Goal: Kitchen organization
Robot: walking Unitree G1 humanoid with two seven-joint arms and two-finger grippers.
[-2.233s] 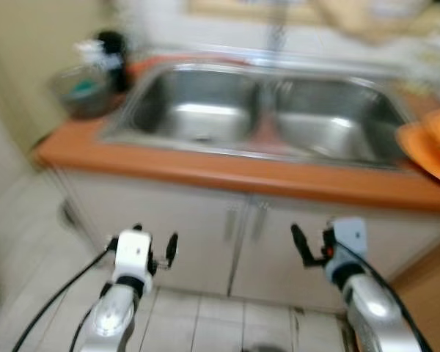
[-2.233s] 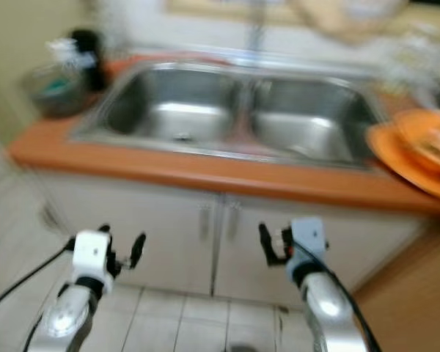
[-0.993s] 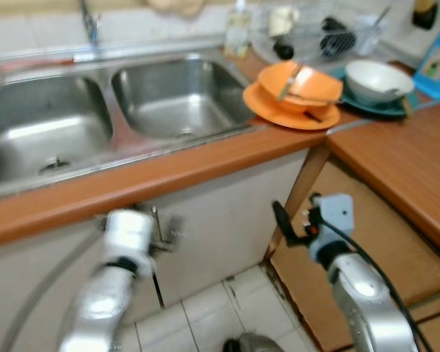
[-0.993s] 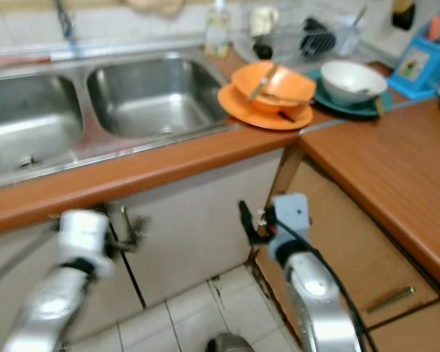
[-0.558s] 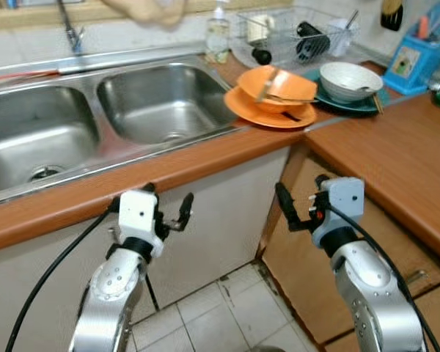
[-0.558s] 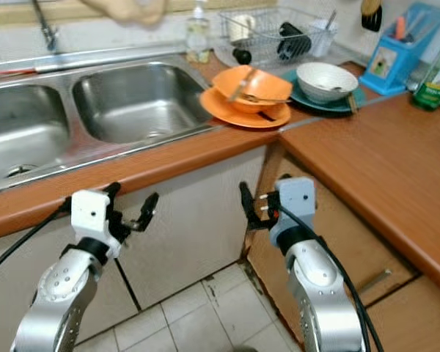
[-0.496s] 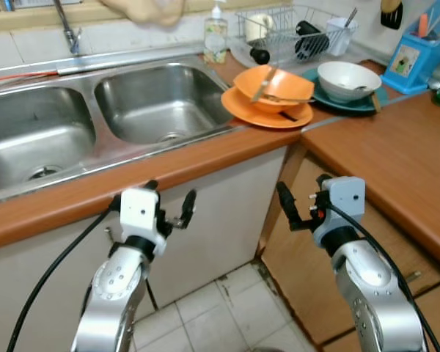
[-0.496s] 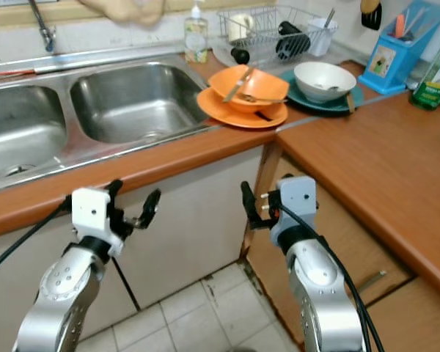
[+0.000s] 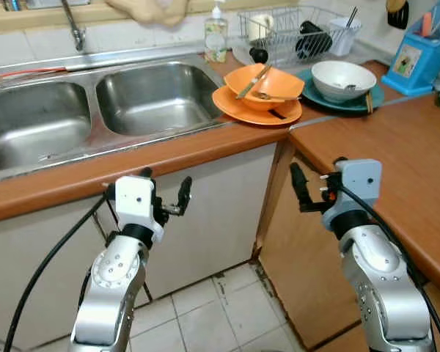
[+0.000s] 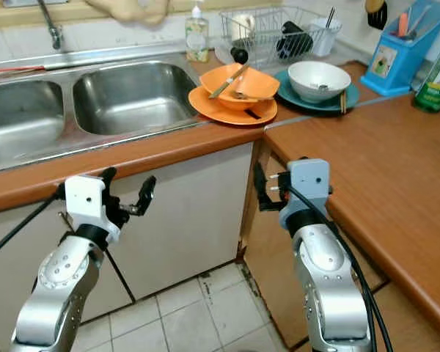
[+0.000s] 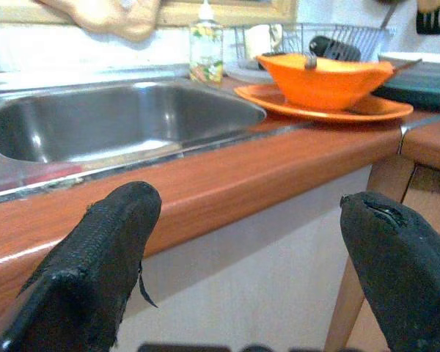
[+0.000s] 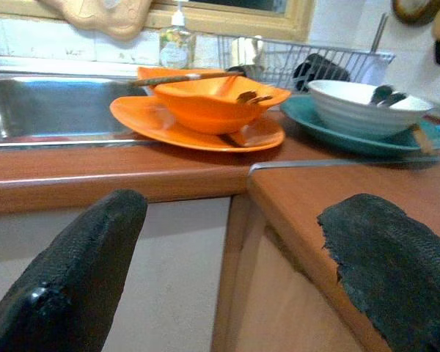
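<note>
My left gripper [image 9: 163,196] is raised in front of the stainless double sink [image 9: 95,103], fingers spread wide, nothing between them. My right gripper [image 9: 299,189] is raised by the corner of the table, fingers also spread wide and empty. Both are just in front of the table edge and touch nothing.

Orange-brown laminate table [image 9: 352,139]: runs along the sink front, then turns toward me on my right.

On the table at about 11 o'clock from my right gripper: a flat orange plate [image 9: 235,106] just beside the right sink basin, with an orange bowl [image 9: 275,82] sitting on it. A utensil [image 9: 251,79] leans in the bowl, tilted, its handle pointing toward 1 o'clock. Dark chopsticks lie on the plate's near rim.

Just beside the orange plate, toward 3 o'clock of it: a teal plate [image 9: 370,99] carrying a white bowl [image 9: 342,75]; utensils rest inside it.

Behind these, at 12 o'clock: a wire dish rack [image 9: 293,29] with a cup and dark items, contents unclear. A clear soap bottle [image 9: 215,33] stands upright at the back of the sink, left of the rack. A blue utensil holder [image 9: 413,51] stands at the far right.

Floor: pale tiles [image 9: 198,315].
</note>
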